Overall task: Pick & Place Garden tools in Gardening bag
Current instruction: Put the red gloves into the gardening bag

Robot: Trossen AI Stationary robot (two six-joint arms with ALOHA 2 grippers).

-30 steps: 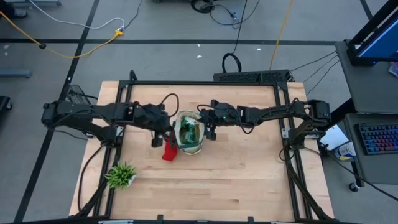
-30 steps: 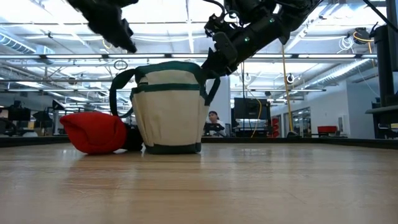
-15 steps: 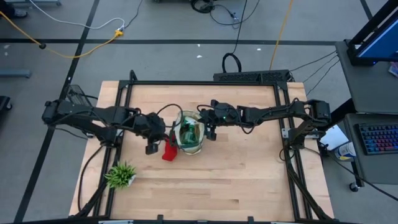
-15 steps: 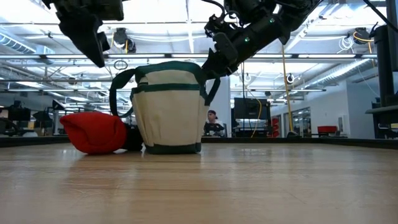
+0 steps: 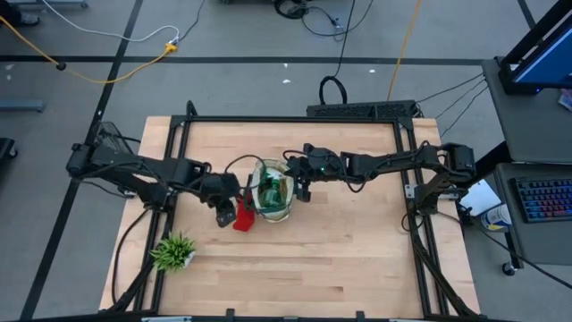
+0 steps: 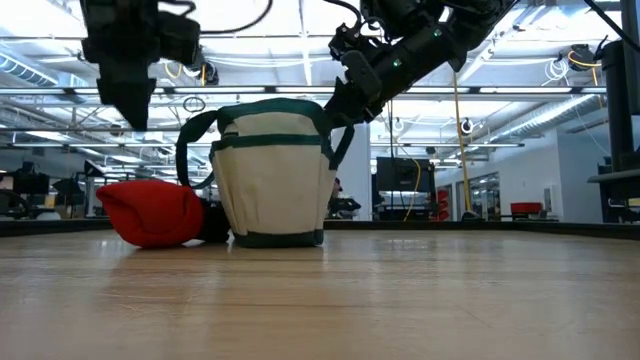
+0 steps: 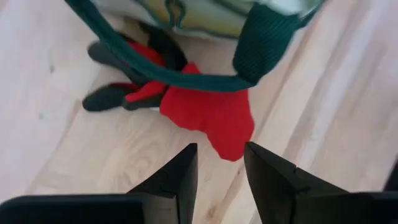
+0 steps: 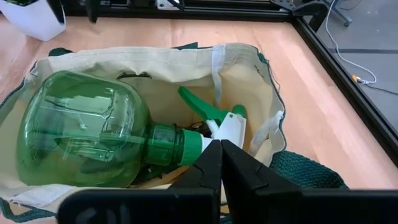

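Judging from the green spray bottle already lying inside the gardening bag at desk centre, the red glove at the bag's eight o'clock remains, under the spread left tool, while the right tool, pressed together, grips the bag's rim.

A light wooden worktop fills the middle of the high view, edged by a black metal frame. Toward seven o'clock on it stands a spiky green plant tuft in a white pot. Beyond the twelve o'clock edge lies a dark flat unit with a looped black cable. On the grey floor, a yellow cable runs at about eleven o'clock. At three o'clock, beside the worktop, sits a keyboard with lit coloured keys. In the low view, ceiling lights and monitors fill the hall behind.
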